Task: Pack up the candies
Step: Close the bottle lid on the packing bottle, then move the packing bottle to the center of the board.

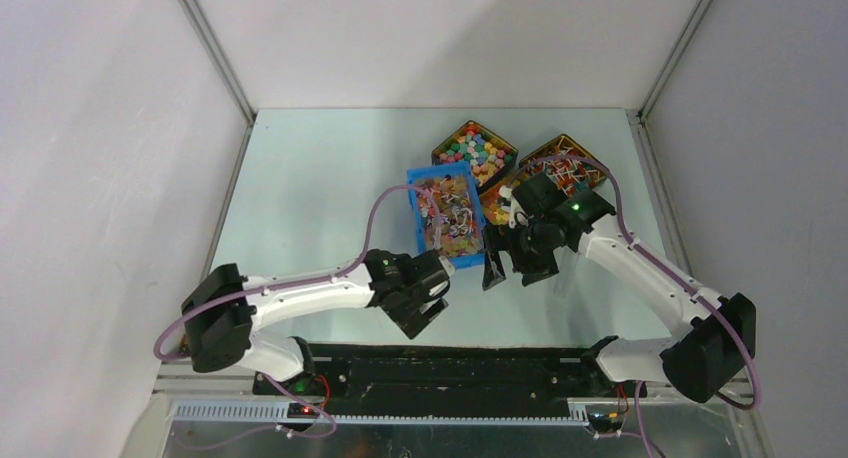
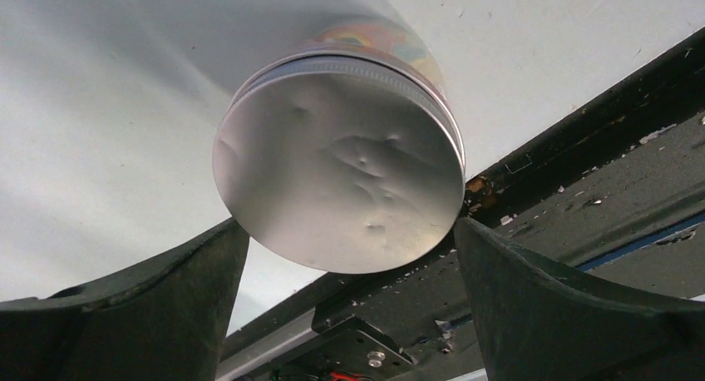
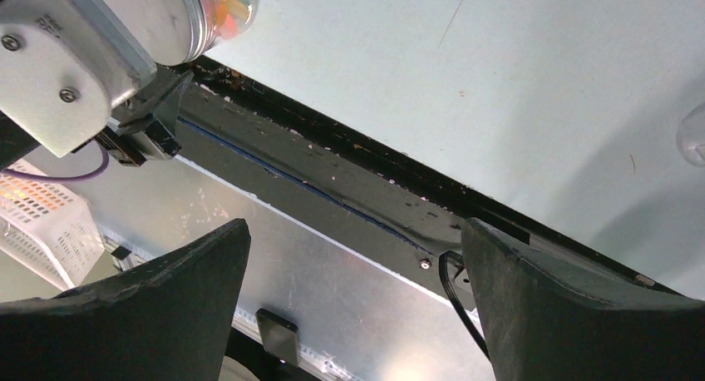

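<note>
Left wrist view: left gripper [image 2: 349, 225] jaws apart, flanking a lidded jar [image 2: 341, 181], contact not evident. The jar wall shows candies [image 2: 374, 42] inside. Right gripper [image 3: 356, 223] apart, empty. Judgement: jar capped, packing near finished; next, withdraw left gripper without nudging it.

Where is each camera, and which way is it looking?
Top external: high behind the arms, looking down at the table; both arms, left gripper and right gripper show.
Left wrist: on the left arm, looking straight at the lid of the candy jar; its own fingers show.
Right wrist: on the right arm, facing the table's near edge; its own fingers show.
Shared: both wrist views show the candy jar and the black base rail.
</note>
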Available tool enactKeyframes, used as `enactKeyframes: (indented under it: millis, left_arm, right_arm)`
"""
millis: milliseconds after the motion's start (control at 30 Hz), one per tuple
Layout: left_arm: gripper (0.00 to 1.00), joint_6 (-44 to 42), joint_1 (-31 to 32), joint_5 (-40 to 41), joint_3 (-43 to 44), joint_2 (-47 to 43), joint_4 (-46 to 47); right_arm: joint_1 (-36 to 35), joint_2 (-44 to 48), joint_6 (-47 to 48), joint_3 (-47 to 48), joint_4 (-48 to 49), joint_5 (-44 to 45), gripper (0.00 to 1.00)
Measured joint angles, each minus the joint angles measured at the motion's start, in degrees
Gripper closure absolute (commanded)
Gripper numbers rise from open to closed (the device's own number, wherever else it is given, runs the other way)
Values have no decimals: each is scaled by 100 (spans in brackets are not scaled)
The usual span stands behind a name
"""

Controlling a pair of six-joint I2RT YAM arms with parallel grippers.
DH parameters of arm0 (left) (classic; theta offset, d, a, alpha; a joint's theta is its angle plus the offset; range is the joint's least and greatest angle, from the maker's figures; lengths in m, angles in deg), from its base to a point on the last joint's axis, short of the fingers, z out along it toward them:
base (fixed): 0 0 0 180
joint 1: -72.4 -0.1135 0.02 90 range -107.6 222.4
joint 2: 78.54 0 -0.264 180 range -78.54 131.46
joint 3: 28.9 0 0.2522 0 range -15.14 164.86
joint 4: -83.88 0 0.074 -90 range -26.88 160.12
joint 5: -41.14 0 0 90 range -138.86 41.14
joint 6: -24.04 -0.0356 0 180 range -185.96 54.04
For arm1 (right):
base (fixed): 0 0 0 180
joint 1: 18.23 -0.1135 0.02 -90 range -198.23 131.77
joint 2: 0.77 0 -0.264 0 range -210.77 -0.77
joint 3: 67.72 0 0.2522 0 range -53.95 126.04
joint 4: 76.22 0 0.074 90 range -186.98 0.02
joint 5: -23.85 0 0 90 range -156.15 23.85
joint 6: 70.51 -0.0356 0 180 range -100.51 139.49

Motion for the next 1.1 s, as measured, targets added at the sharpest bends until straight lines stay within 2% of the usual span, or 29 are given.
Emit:
enactKeyframes:
  millis: [200,333,533,767,867,933,1033,1100]
  left_arm:
    - [0,511,37,87,-11,-83,-179]
    - [0,841,79,111,-111,-442,-282]
    - [0,1314,94,162,-302,-1475,-369]
    - [0,2304,-59,608,-835,-2975,216]
    - [0,2798,-568,562,-1038,-3386,505]
    - [1,3106,-1241,254,-1274,-3576,734]
    - [6,3440,-2173,-498,-1700,-3620,1027]
    - [12,3604,-2575,-1043,-2046,-3576,1281]
  right_arm:
    - [-2,-28,0,0,2,-20,1]
    - [-2,-61,2,-2,4,-26,0]
    - [-17,-131,2,-13,61,-96,1]
    - [-291,-380,-24,-166,411,-356,3]
    - [-474,-651,-59,-175,688,-511,6]
    - [-581,-855,-122,-184,918,-634,7]
    - [-723,-1154,-262,-190,1305,-833,11]
    - [-800,-1357,-376,-190,1563,-964,13]
